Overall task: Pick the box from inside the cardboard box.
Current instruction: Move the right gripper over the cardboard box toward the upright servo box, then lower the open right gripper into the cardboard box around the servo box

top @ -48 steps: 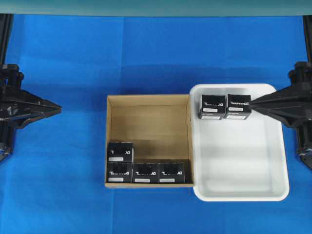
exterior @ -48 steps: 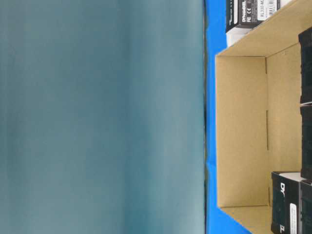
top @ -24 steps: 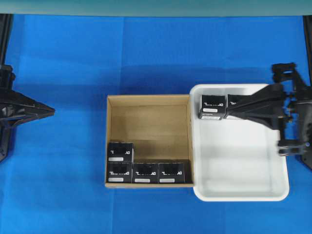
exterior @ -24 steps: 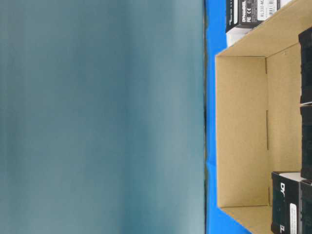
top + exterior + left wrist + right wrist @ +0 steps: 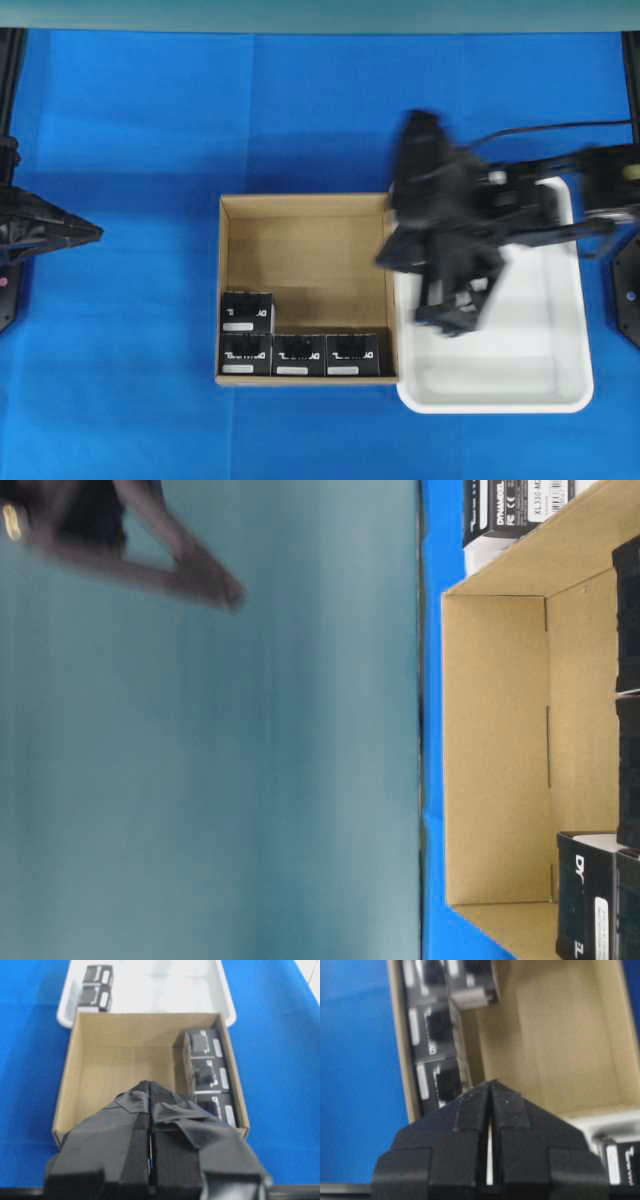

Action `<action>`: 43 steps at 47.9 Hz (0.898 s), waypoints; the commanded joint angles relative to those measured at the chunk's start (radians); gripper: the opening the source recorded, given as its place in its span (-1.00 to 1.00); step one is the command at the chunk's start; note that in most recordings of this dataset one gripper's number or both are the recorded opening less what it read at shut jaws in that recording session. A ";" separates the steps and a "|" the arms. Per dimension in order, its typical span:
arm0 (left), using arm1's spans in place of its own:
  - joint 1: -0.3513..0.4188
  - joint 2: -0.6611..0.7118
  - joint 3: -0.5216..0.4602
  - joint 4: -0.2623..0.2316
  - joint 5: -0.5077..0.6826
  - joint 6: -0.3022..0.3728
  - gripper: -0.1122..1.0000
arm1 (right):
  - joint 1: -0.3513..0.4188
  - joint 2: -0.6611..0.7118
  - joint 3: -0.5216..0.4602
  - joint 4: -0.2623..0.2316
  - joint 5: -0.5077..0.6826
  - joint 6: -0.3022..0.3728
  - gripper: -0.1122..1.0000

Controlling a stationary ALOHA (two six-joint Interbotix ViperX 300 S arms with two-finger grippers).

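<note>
The cardboard box [image 5: 300, 250] lies in the middle of the blue table. Several small black boxes [image 5: 298, 354] line its front wall and front-left corner, one of them [image 5: 247, 312] standing behind the row. My right gripper [image 5: 383, 260], blurred with motion, hangs shut and empty over the seam between carton and tray. In the right wrist view its tip [image 5: 491, 1083] is above the carton floor [image 5: 555, 1035], beside the boxes [image 5: 432, 1035]. My left gripper [image 5: 98, 232] is shut and empty at the far left, apart from the carton [image 5: 120, 1065].
A white plastic tray [image 5: 560, 300] touches the carton's right wall. Two black boxes [image 5: 97, 987] sit in its far corner, hidden under my right arm in the overhead view. Blue cloth [image 5: 150, 400] surrounds everything.
My right arm has swung from the table's right edge leftward over the tray, up to the carton's right wall. The left gripper has drawn back slightly to the left. The boxes have not moved.
</note>
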 commanded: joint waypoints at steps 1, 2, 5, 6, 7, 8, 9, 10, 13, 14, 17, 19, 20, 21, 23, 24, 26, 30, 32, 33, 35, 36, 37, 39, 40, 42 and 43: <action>0.000 0.005 -0.026 0.003 0.003 -0.002 -0.91 | 0.002 0.074 -0.115 0.005 0.107 -0.006 -0.78; 0.000 0.003 -0.026 0.002 0.006 -0.002 -0.91 | 0.002 0.091 -0.137 0.005 0.129 -0.008 -0.78; 0.000 0.003 -0.026 0.003 0.015 -0.003 -0.91 | 0.002 0.150 -0.201 0.005 0.193 -0.014 -0.78; 0.000 0.002 -0.026 0.002 0.018 -0.002 -0.91 | 0.002 0.166 -0.218 0.006 0.210 -0.017 -0.78; 0.000 0.002 -0.026 0.002 0.021 -0.003 -0.91 | 0.002 0.181 -0.232 0.005 0.227 -0.020 -0.78; 0.000 0.000 -0.028 0.002 0.025 -0.003 -0.91 | 0.002 0.193 -0.247 0.006 0.241 -0.025 -0.77; 0.000 -0.002 -0.028 0.003 0.028 -0.003 -0.91 | 0.002 0.207 -0.259 0.006 0.252 -0.028 -0.78; 0.000 -0.003 -0.028 0.003 0.032 -0.003 -0.91 | 0.002 0.219 -0.273 0.006 0.262 -0.031 -0.78; -0.002 -0.009 -0.029 0.003 0.051 -0.003 -0.91 | 0.002 0.256 -0.310 0.008 0.285 -0.044 -0.78; 0.000 -0.012 -0.031 0.003 0.058 -0.003 -0.91 | 0.002 0.268 -0.319 0.009 0.291 -0.049 -0.77; -0.002 -0.025 -0.034 0.003 0.086 -0.003 -0.91 | 0.002 0.304 -0.351 0.009 0.296 -0.063 -0.77; -0.002 -0.032 -0.035 0.003 0.104 -0.003 -0.91 | 0.002 0.328 -0.373 0.012 0.298 -0.078 -0.77; -0.002 -0.037 -0.037 0.002 0.117 -0.003 -0.91 | 0.002 0.337 -0.382 0.012 0.299 -0.083 -0.77; -0.002 -0.041 -0.038 0.003 0.127 -0.003 -0.91 | 0.002 0.348 -0.390 0.014 0.299 -0.091 -0.77; -0.002 -0.049 -0.041 0.002 0.147 -0.002 -0.91 | 0.002 0.370 -0.410 0.014 0.299 -0.101 -0.77; -0.002 -0.054 -0.043 0.003 0.156 -0.003 -0.91 | 0.002 0.379 -0.417 0.014 0.301 -0.106 -0.77; -0.002 -0.064 -0.044 0.002 0.175 -0.003 -0.91 | 0.002 0.399 -0.436 0.014 0.301 -0.117 -0.77; -0.002 -0.078 -0.051 0.002 0.204 -0.002 -0.91 | 0.000 0.442 -0.476 0.014 0.305 -0.127 -0.77; -0.002 -0.081 -0.052 0.002 0.213 -0.002 -0.91 | -0.002 0.468 -0.503 0.014 0.311 -0.133 -0.77; -0.002 -0.083 -0.052 0.002 0.218 -0.002 -0.91 | -0.002 0.477 -0.515 0.014 0.316 -0.135 -0.77; -0.002 -0.084 -0.052 0.003 0.221 -0.002 -0.91 | -0.003 0.497 -0.537 0.014 0.322 -0.140 -0.77; -0.002 -0.084 -0.052 0.003 0.222 -0.002 -0.91 | -0.003 0.506 -0.548 0.014 0.325 -0.143 -0.77; -0.002 -0.084 -0.052 0.003 0.222 -0.002 -0.91 | -0.003 0.517 -0.560 0.014 0.328 -0.144 -0.77; -0.002 -0.084 -0.052 0.003 0.222 -0.002 -0.91 | -0.003 0.535 -0.584 0.014 0.334 -0.147 -0.77; -0.002 -0.084 -0.052 0.002 0.222 -0.003 -0.91 | -0.003 0.543 -0.595 0.014 0.342 -0.149 -0.77; -0.002 -0.083 -0.052 0.003 0.222 -0.003 -0.91 | -0.003 0.560 -0.620 0.014 0.354 -0.150 -0.77; -0.002 -0.083 -0.052 0.003 0.222 -0.003 -0.91 | -0.005 0.566 -0.630 0.014 0.362 -0.152 -0.77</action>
